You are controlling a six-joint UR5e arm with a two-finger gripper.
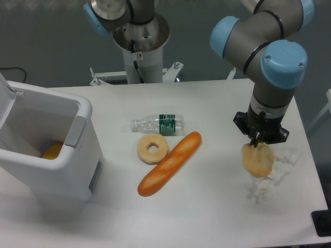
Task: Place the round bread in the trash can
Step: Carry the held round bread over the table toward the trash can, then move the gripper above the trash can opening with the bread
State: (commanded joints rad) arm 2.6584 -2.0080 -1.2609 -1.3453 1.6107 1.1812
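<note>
The round bread (pixel 258 160), a pale tan lumpy bun, hangs from my gripper (pixel 256 144) at the right side of the table, lifted high above a crumpled clear wrapper. The gripper is shut on the top of the bread; its fingertips are mostly hidden behind it. The trash can (pixel 77 155), a white boxy bin with a grey latch panel, stands at the far left with its lid open. An orange object (pixel 53 151) lies inside it.
A ring-shaped bread (pixel 152 149), a long orange-brown baguette (pixel 169 163) and a clear plastic bottle (pixel 158 124) lie in the middle of the table, between the gripper and the bin. A crumpled clear wrapper (pixel 274 175) lies under the bread. The robot base (pixel 140 51) stands at the back.
</note>
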